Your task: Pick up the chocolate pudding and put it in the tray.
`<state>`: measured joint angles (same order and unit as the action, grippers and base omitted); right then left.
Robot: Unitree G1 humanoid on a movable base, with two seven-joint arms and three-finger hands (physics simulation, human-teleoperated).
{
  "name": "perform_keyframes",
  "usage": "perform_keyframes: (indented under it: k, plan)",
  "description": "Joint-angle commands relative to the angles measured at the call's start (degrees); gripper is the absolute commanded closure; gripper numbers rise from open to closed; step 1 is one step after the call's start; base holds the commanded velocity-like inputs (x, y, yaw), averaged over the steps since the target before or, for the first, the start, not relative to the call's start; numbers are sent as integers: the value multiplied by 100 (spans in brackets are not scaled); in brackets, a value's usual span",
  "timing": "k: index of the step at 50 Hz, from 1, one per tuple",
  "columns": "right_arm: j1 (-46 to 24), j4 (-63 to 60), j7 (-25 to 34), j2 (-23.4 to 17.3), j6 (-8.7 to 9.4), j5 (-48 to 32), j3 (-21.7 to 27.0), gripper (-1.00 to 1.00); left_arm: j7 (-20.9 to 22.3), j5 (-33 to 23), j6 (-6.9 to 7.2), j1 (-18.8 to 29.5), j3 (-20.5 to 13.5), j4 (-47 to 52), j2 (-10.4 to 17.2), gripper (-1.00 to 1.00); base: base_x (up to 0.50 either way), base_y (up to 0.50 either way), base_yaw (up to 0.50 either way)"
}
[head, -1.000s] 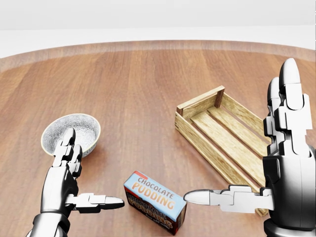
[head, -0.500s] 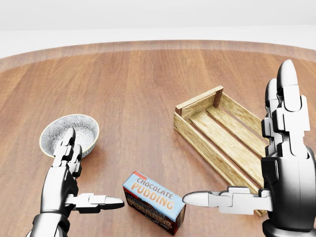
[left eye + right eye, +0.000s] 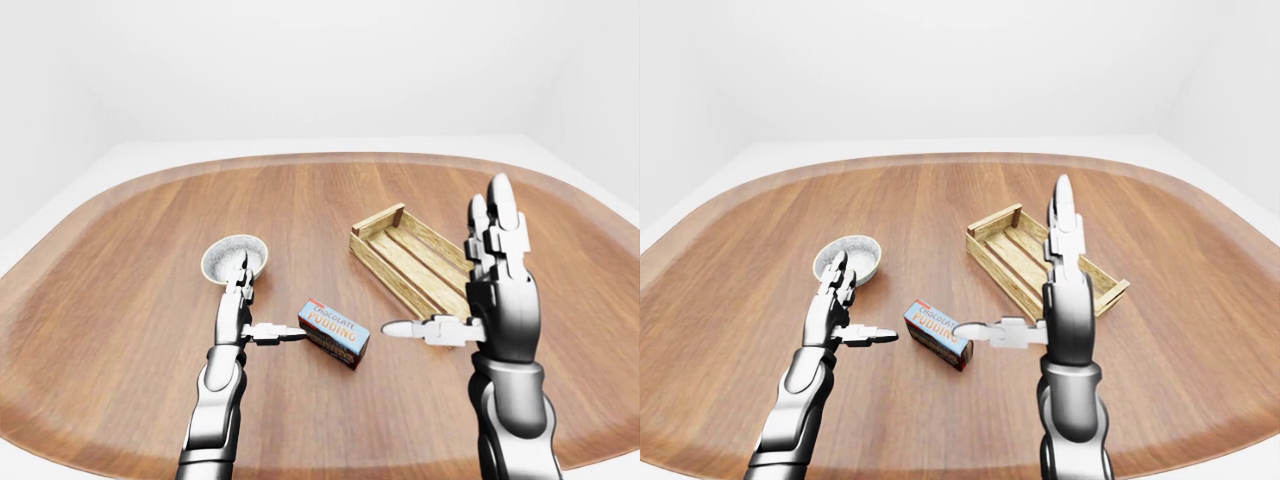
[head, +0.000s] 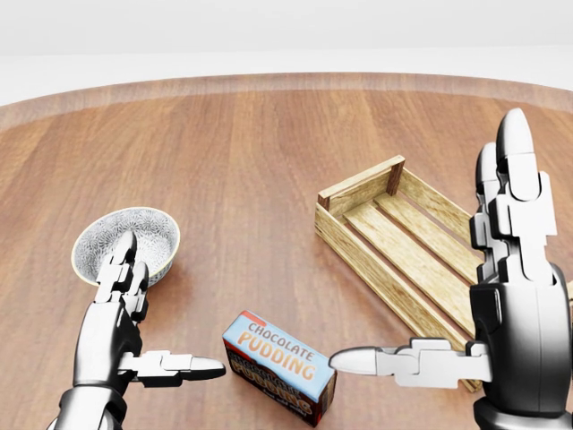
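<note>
The chocolate pudding box (image 4: 279,365), light blue on top with a dark side, lies flat on the wooden table low in the head view. My left hand (image 4: 148,327) is open to its left, thumb pointing at the box with a small gap. My right hand (image 4: 448,296) is open to its right, fingers upright, thumb tip just short of the box's right end. The slatted wooden tray (image 4: 394,246) lies to the right of the box, partly behind my right hand. Both hands are empty.
A grey speckled bowl (image 4: 127,244) stands to the left, just above my left hand. The round wooden table's rim (image 3: 330,158) curves across the top of the left-eye view, with white floor and walls beyond.
My right hand has drifted slightly left toward the box, thumb tip a little nearer it. The left hand and the box have not moved.
</note>
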<state>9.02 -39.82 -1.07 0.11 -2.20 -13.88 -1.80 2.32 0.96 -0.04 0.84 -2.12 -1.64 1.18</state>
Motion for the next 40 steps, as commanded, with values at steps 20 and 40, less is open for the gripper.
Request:
perform_keyframes:
  k: [20, 40]
  plan:
    - [284, 606, -269, -45, -280, -396, -572, -100, -24, -92, 125, 14, 19, 12, -1, -100, 0, 0, 0]
    - [701, 1424, -695, -232, -280, -676, -1111, -100, -52, -83, 102, 50, -2, -91, 6, -100, 0, 0, 0]
